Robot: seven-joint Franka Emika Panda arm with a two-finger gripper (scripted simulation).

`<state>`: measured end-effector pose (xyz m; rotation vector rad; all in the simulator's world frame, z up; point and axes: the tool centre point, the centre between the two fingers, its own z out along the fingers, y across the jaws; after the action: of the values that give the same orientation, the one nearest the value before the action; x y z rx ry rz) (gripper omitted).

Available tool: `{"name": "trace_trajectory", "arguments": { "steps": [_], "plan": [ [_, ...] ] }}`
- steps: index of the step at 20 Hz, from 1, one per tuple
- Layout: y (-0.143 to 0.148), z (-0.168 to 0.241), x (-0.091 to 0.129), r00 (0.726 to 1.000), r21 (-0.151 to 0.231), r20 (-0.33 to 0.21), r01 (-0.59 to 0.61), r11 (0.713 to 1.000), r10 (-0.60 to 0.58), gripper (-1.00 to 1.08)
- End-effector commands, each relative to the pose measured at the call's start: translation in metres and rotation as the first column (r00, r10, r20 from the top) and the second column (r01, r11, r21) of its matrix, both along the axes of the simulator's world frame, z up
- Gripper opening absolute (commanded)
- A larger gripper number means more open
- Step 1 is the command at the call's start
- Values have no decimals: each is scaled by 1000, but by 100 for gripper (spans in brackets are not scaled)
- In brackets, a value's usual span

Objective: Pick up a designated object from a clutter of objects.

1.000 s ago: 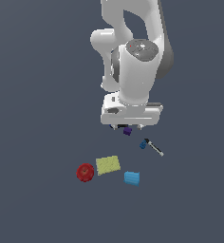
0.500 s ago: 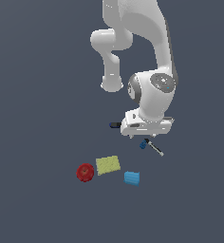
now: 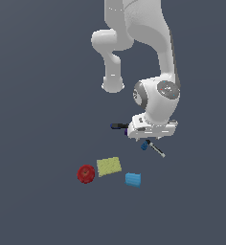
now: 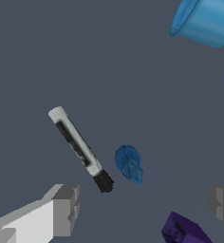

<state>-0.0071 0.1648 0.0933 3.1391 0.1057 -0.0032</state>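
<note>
Blue piece (image 4: 128, 163) lies on the floor just beside the marker's (image 4: 79, 148) black cap, near the purple cube (image 4: 182, 230), between the gripper's (image 4: 143, 209) spread, empty jaws; judged light, rigid, smooth and prone to roll, best pinched across its round knobby head.

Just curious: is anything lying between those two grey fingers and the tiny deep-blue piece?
Yes. In the wrist view, the marker's black cap separates the left finger from the deep-blue piece.
</note>
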Motion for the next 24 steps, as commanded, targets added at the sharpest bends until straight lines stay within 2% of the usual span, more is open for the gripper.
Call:
{"name": "trace_trajectory", "arguments": {
  "steps": [1,13,18,19,24],
  "plan": [
    [0,0,0,1000,0,1,1,1000,-1,100],
    [1,-44,-1,1000,1,1,0,1000,0,100],
    [1,-51,0,1000,1,2,0,1000,-1,100],
    [1,-51,0,1000,1,2,0,1000,-1,-100],
    [1,-51,0,1000,1,2,0,1000,-1,-100]
  ]
}}
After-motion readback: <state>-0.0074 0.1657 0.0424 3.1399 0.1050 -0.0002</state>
